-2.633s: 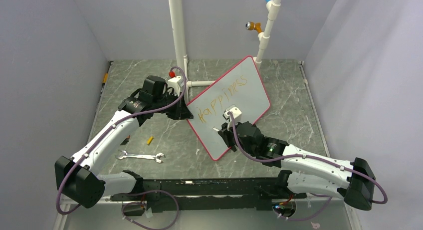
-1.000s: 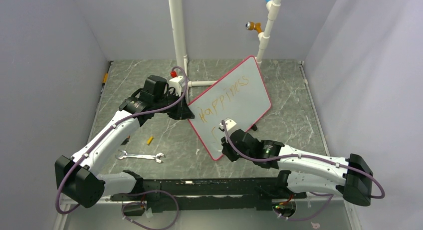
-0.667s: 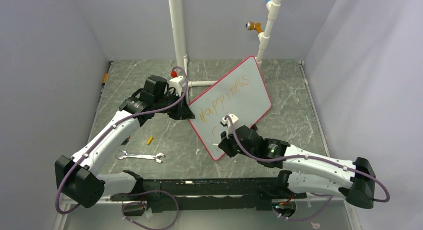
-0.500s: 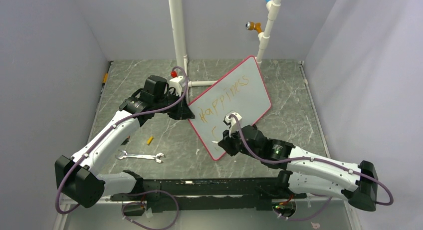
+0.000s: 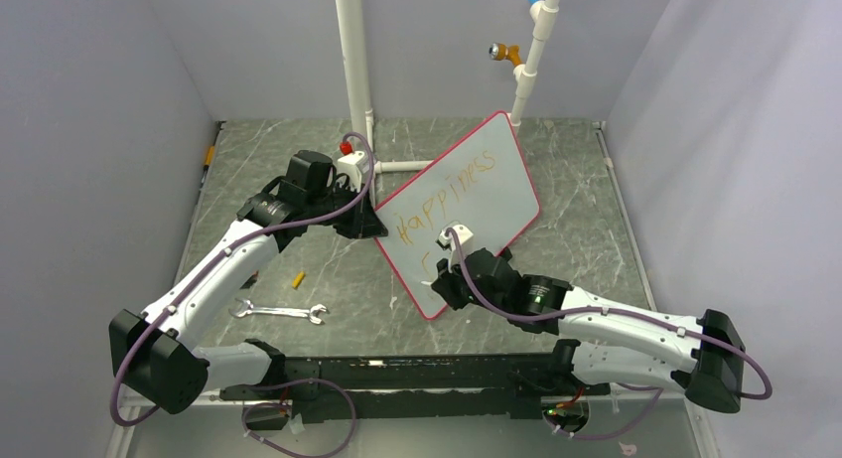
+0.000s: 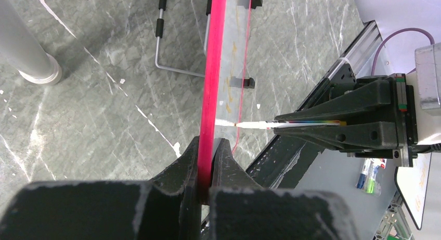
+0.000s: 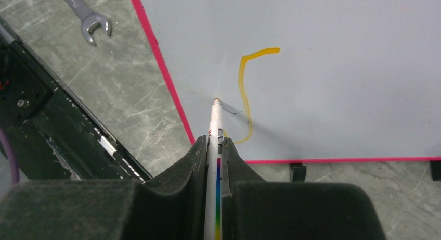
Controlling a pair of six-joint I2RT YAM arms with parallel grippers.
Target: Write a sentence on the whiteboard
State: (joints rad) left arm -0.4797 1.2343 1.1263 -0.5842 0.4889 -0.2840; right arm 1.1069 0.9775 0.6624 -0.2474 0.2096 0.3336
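Observation:
The whiteboard [image 5: 496, 195] with a red-pink frame stands tilted on the table. The sentence [image 5: 447, 195] on it reads "Happiness" in orange; a long hooked orange stroke [image 7: 243, 89] begins a second line below. My left gripper [image 6: 208, 146] is shut on the whiteboard's red frame [image 6: 212, 84] at its left corner. My right gripper [image 7: 215, 142] is shut on a white marker [image 7: 213, 120] with a rainbow stripe. Its tip touches the board just left of the stroke, near the lower edge. The marker also shows in the left wrist view [image 6: 281, 125].
A wrench [image 5: 281, 311] and a small yellow cap [image 5: 297, 278] lie on the table left of the board. White pipes [image 5: 353, 71] stand behind it. A black rail [image 5: 397, 374] runs along the near edge. The board's wire stand [image 6: 164, 42] sits behind it.
My right gripper has moved with the marker to the board's lower left and drawn the first orange stroke of the second line. The left gripper and board have stayed still.

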